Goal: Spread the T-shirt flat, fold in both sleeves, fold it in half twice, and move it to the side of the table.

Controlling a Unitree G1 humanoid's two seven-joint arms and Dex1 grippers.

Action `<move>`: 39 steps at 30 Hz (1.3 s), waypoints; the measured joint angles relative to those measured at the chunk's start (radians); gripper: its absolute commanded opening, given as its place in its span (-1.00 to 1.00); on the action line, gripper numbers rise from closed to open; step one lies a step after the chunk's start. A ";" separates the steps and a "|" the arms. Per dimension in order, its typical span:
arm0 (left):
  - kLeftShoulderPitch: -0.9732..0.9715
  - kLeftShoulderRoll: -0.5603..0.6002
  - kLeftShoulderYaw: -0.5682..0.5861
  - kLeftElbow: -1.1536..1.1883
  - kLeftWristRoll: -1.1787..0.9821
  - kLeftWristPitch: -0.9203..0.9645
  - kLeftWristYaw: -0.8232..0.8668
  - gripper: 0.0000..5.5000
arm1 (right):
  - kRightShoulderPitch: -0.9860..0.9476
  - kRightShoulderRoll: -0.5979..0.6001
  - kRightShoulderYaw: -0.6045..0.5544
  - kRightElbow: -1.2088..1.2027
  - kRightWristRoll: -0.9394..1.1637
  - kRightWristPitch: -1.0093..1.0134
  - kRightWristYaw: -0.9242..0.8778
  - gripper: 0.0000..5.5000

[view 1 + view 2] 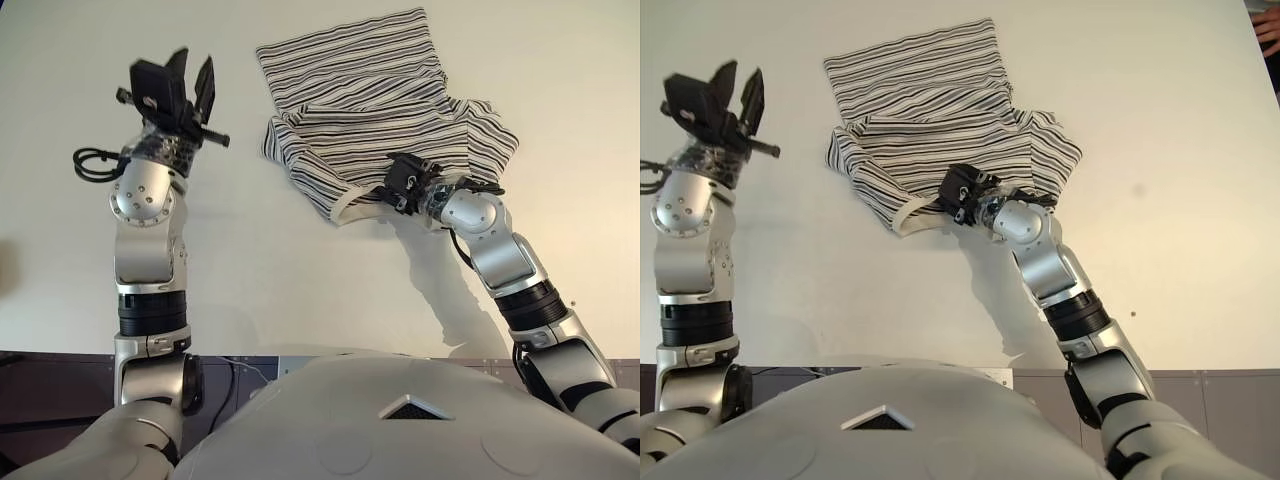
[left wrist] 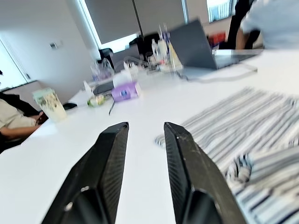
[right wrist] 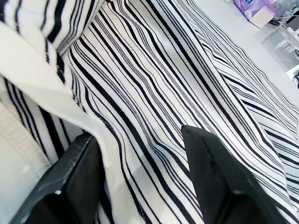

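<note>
A black-and-white striped T-shirt (image 1: 370,100) lies bunched and partly doubled over on the white table (image 1: 290,280), a little past its middle. Its white ribbed band (image 1: 350,205) curls along the near edge. My right gripper (image 1: 400,186) sits low at that near edge, open, with striped cloth (image 3: 140,84) lying between its fingers (image 3: 212,172) and the white band draped against one of them. My left gripper (image 1: 195,72) is raised above the table to the left of the shirt, open and holding nothing. Its two fingers (image 2: 110,158) point along the table, with the shirt (image 2: 252,135) off to one side.
Bare tabletop stretches to the left and right of the shirt and toward me. At the table's far end stand a laptop (image 2: 196,46), several bottles, a purple box (image 2: 124,91) and a cup (image 2: 49,105). The table's near edge (image 1: 80,352) runs just before my torso.
</note>
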 measured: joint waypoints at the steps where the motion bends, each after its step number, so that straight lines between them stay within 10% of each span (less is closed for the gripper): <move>1: 0.025 0.023 -0.029 -0.020 0.011 0.000 -0.043 -0.49 | 0.000 0.000 -0.003 0.000 0.000 0.000 0.001 -0.02; 5: 0.198 0.159 -0.303 -0.157 0.167 -0.126 -0.285 -0.49 | -0.005 -0.017 -0.004 -0.003 -0.003 0.002 0.015 -0.02; 19: 0.045 0.232 -0.517 -0.082 0.502 -0.156 -0.396 -0.49 | -0.020 -0.021 0.004 -0.004 -0.006 0.022 0.032 -0.02; 25: 0.224 0.438 -0.426 -0.290 0.491 -0.123 -0.487 -0.49 | 0.054 -0.016 -0.049 -0.147 0.016 0.117 0.015 -0.02; 31: 0.532 0.512 -0.267 -0.513 0.279 0.040 -0.567 -0.49 | 0.084 0.026 -0.352 -0.428 0.157 0.219 -0.086 -0.02; 39: 0.456 0.431 -0.184 -0.572 0.178 0.271 -0.552 -0.49 | 0.262 -0.185 -0.255 -0.534 0.198 0.222 0.132 -0.02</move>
